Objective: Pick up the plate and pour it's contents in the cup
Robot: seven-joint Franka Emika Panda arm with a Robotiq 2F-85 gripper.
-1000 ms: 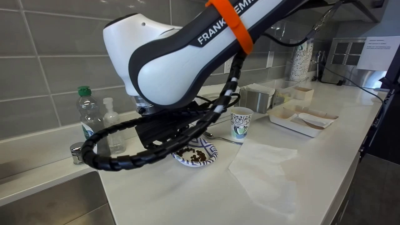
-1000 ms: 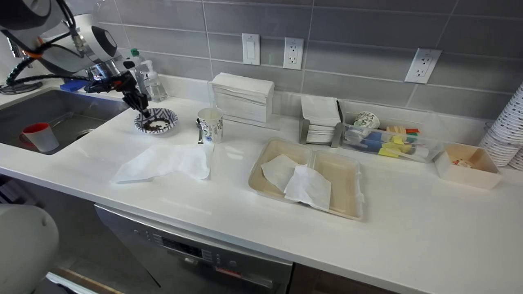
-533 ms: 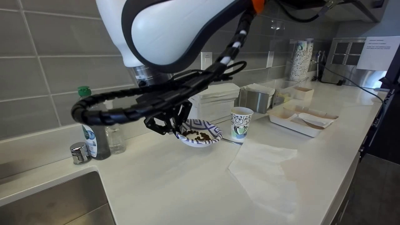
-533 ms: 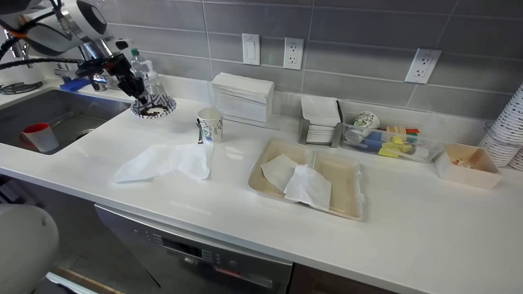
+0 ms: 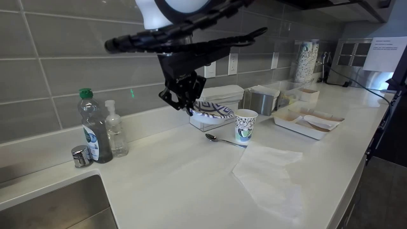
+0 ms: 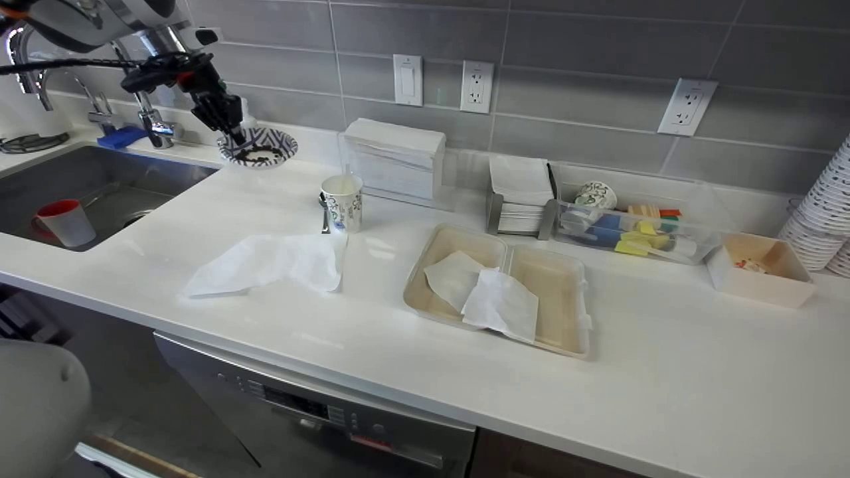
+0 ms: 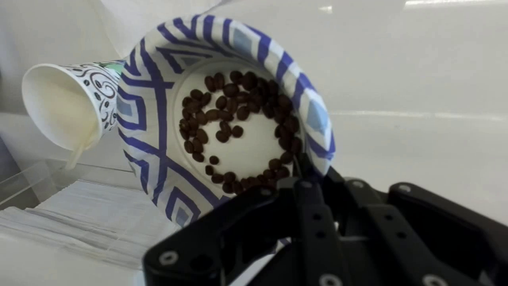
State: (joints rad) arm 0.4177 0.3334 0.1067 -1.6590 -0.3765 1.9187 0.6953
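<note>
My gripper (image 7: 313,169) is shut on the rim of the plate (image 7: 145,119), with one finger inside the rim and one outside. In both exterior views the plate (image 5: 211,119) hangs above the counter, held at one side by the gripper (image 5: 190,109) and slightly tilted. Dark brown beans, the contents (image 7: 238,99), lie in a ring on its white bottom; they also show in an exterior view as a dark patch (image 6: 259,156). The white cup (image 5: 244,125) with a swirl pattern stands upright on the counter, beyond the plate's far edge. A pale strip (image 7: 79,153) pokes out of the cup.
A spoon (image 5: 222,140) lies beside the cup, and a thin white sheet (image 5: 270,178) is spread in front. Behind stands a napkin stack (image 6: 395,159). Soap bottles (image 5: 95,136) are by the wall, near the sink (image 6: 133,166). An open takeout box (image 6: 495,292) sits farther along.
The plate has risen off the counter with my gripper on its rim, moving up and somewhat toward the cup. The spoon is now uncovered in an exterior view. The cup has not moved.
</note>
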